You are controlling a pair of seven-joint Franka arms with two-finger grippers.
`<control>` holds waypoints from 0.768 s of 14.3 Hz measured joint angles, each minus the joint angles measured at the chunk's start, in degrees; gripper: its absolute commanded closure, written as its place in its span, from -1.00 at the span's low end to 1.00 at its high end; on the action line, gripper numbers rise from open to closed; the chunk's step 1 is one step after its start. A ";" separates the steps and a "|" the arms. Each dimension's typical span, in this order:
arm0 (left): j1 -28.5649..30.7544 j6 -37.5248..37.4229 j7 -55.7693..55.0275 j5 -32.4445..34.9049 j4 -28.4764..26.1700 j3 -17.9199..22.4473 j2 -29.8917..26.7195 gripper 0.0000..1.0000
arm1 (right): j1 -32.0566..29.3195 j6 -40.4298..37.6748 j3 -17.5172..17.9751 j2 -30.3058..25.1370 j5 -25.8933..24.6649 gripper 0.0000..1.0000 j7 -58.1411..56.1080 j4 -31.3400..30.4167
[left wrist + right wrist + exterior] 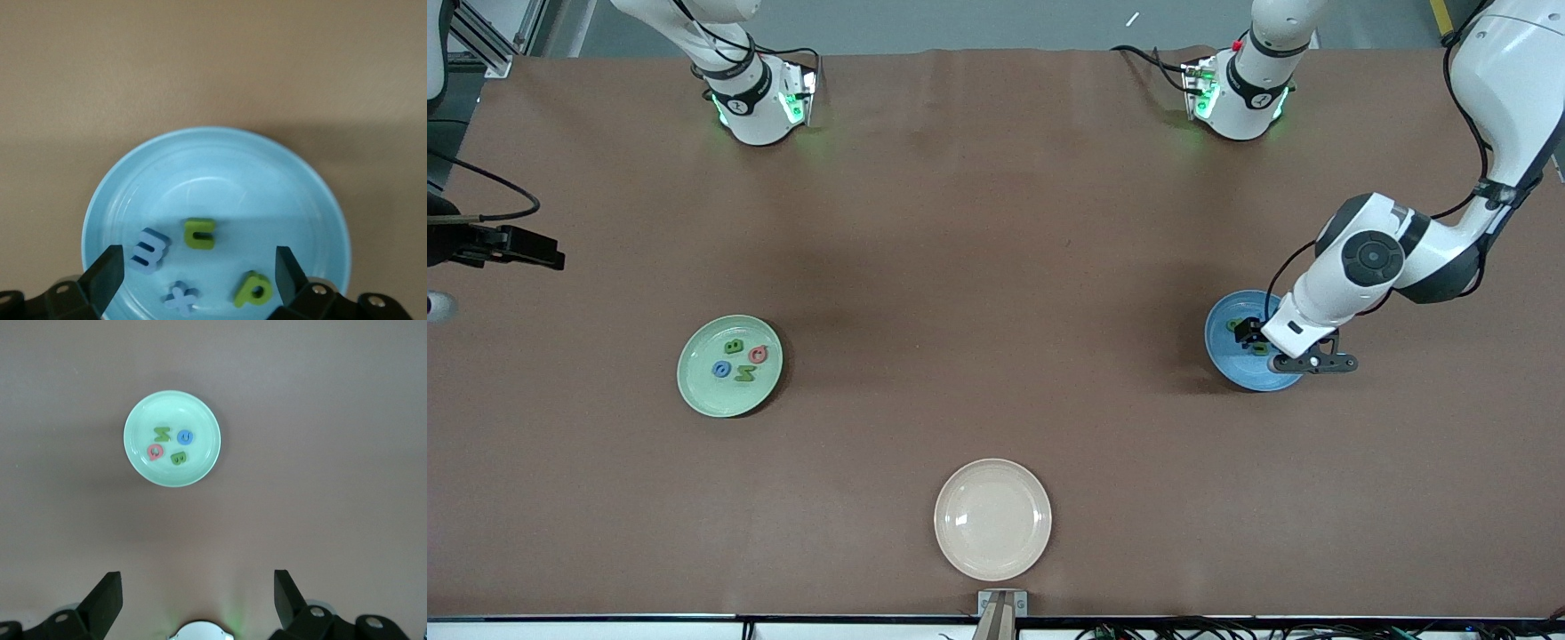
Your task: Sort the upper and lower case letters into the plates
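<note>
The blue plate (1224,356) lies toward the left arm's end of the table. My left gripper (1252,340) hangs low over it, open and holding nothing. In the left wrist view the blue plate (220,167) holds a blue m (149,250), a green c (199,233), a blue x (180,298) and a green p (253,289), all lying loose between the spread fingers of the left gripper (198,268). The mint green plate (701,354) toward the right arm's end carries several coloured letters (738,360). My right gripper (197,600) is open and empty, high above the table, with the green plate (193,413) far below.
A cream-white plate (992,518) with nothing on it sits near the table edge closest to the front camera. A black device (498,244) juts in at the right arm's end. The two arm bases (756,98) (1240,93) stand along the farthest edge.
</note>
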 measured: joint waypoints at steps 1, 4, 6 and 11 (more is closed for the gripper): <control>-0.48 -0.22 1.81 -3.05 0.93 0.03 -0.32 -0.99 | 0.09 -0.23 0.07 -0.10 0.05 -1.00 -0.02 0.02; -6.39 -2.96 8.72 -15.05 4.64 4.95 -3.10 -0.99 | 1.13 -0.22 -0.10 -1.23 0.10 -1.00 -0.10 -0.34; -14.32 -5.50 15.22 -25.61 6.96 12.72 -6.62 -0.99 | 2.77 0.33 -1.79 -2.67 0.10 -1.00 -0.10 -1.76; -35.14 -9.45 24.39 -42.35 9.25 33.95 -14.46 -0.98 | 6.36 2.44 -6.25 -6.07 0.10 -1.00 -0.35 -6.15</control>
